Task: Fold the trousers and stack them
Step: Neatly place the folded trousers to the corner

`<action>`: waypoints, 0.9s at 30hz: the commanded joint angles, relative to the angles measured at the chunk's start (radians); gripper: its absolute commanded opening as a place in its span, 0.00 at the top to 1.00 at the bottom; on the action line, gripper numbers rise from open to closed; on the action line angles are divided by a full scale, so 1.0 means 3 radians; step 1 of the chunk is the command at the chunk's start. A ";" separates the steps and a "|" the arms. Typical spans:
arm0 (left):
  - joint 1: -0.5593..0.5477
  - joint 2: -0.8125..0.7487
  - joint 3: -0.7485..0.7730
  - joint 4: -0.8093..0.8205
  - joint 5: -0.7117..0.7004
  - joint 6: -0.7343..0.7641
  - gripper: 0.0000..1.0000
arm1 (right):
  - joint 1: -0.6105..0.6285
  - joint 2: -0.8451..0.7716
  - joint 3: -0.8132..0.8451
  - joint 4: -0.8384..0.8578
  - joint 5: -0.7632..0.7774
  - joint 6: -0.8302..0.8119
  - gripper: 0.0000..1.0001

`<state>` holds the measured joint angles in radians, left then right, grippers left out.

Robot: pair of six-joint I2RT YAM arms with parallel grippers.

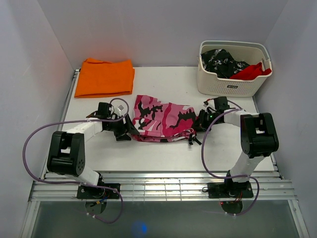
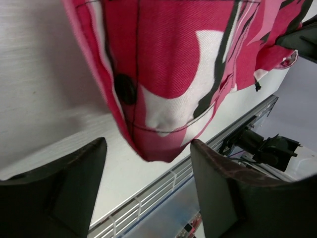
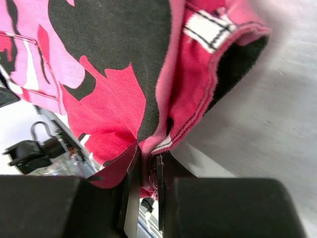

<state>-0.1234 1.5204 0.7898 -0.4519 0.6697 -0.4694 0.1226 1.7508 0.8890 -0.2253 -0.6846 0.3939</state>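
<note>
The white table [image 1: 237,148] carries the camouflage trousers [image 1: 163,119] as a folded bundle in the centre of the top view. An orange cloth [image 1: 105,77] lies at the upper left and a laundry basket [image 1: 233,87] stands at the upper right. The left gripper [image 2: 148,148] is spread at the bundle's left end. The right gripper [image 3: 146,173] is pinching the trousers' right edge.

The white table [image 1: 163,153] carries the camouflage trousers [image 1: 161,119] bunched near its middle. A folded orange cloth [image 1: 105,77] lies flat at the far left corner, and a cream basket [image 1: 233,87] (clothes inside) stands at the far right corner.
</note>
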 commanded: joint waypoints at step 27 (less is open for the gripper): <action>-0.0095 -0.0082 -0.0352 0.0765 -0.0550 -0.0613 0.45 | 0.0343 0.0065 -0.0195 0.0187 -0.0151 0.0670 0.34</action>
<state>-0.1478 1.5204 0.7105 -0.2314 0.5346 -0.6197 0.2379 1.7943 0.9371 -0.2115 -0.6590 0.5194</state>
